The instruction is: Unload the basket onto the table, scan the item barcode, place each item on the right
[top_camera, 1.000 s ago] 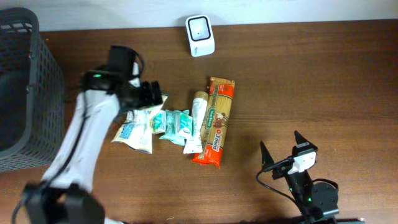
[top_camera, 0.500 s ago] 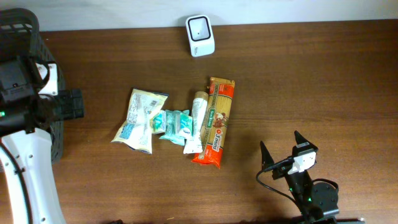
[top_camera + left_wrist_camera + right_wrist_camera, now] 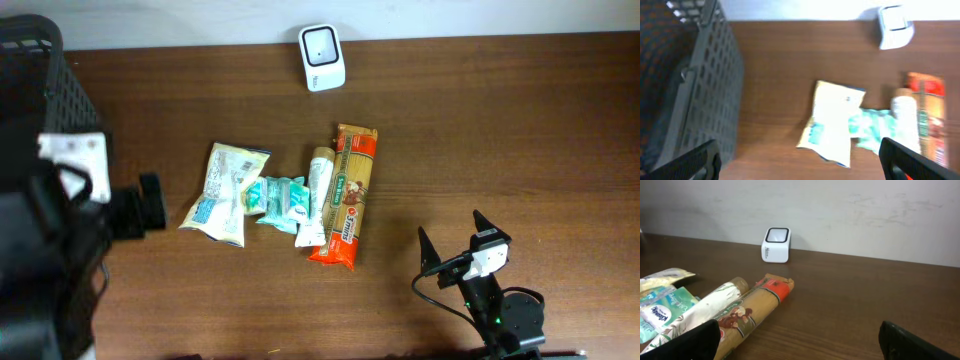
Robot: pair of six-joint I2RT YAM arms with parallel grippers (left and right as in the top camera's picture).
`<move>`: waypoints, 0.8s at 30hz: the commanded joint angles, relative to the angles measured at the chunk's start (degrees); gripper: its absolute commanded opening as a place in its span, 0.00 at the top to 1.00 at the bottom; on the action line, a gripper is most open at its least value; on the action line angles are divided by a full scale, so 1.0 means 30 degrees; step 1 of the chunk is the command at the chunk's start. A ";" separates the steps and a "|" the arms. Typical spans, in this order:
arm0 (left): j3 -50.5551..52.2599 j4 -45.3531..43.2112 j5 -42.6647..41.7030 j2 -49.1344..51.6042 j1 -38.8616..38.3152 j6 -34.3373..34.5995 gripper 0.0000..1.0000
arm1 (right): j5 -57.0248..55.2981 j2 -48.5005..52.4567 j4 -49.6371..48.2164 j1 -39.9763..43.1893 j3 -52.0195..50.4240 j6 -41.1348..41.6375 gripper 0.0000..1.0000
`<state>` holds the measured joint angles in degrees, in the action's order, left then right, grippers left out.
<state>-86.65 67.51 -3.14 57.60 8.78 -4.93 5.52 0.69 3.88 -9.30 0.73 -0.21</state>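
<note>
- The left tool [image 3: 799, 150] is hanging over the worktop [image 3: 520, 120] beside the black basket [image 3: 715, 100], its fingers spread wide and holding nothing.
- The right tool [image 3: 450, 232] is sitting low near the worktop's near edge, its fingers also spread and empty.
- The pasta packet [image 3: 350, 195], tube [image 3: 316, 190], tissue pack [image 3: 280, 200] and pale snack bag [image 3: 225, 190] are lying side by side mid-worktop.
- The white scanner [image 3: 322, 57] is standing by the far edge, apart from them.

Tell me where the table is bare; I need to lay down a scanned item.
Bare: wood right of the pasta pack, above the right end effector; also between basket and scanner. Crowded: pouch to pasta pack, side by side.
</note>
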 commanded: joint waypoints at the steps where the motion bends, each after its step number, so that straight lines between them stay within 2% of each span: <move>1: -0.0095 0.0954 -0.1698 -0.0954 -0.0087 0.0342 0.01 | 0.0087 -0.0124 0.0036 0.0109 -0.0138 0.0007 0.01; 5: -0.0066 0.1457 -0.1829 -0.1770 -0.0087 0.0233 0.01 | 0.0087 -0.0124 0.0036 0.0109 -0.0138 0.0007 0.01; 7: 0.0393 0.1581 -0.3614 -0.2193 -0.0087 -0.1209 0.01 | 0.0087 -0.0124 0.0036 0.0109 -0.0138 0.0007 0.01; 12: 0.5799 -0.1056 -0.4073 -0.5340 -0.0087 -0.1304 0.01 | 0.0087 -0.0124 0.0036 0.0109 -0.0138 0.0007 0.01; 16: 1.1453 -0.4962 -0.5581 -0.9916 -0.0087 -0.0925 0.01 | 0.0087 -0.0124 0.0036 0.0109 -0.0138 0.0007 0.01; 18: 1.3704 -0.6870 -0.6739 -1.0994 -0.0087 0.0947 0.01 | 0.0087 -0.0124 0.0036 0.0109 -0.0138 0.0007 0.01; 20: 1.4936 -0.7373 -0.6717 -1.0943 -0.0087 0.1938 0.01 | 0.0087 -0.0124 0.0036 0.0109 -0.0138 0.0007 0.01; 24: 1.5118 -0.7643 -0.4838 -1.0943 -0.1348 0.1923 0.01 | 0.0087 -0.0124 0.0036 0.0109 -0.0138 0.0007 0.01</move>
<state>-41.43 45.39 -20.82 24.97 7.51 -0.40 5.52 0.69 3.88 -9.30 0.73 -0.21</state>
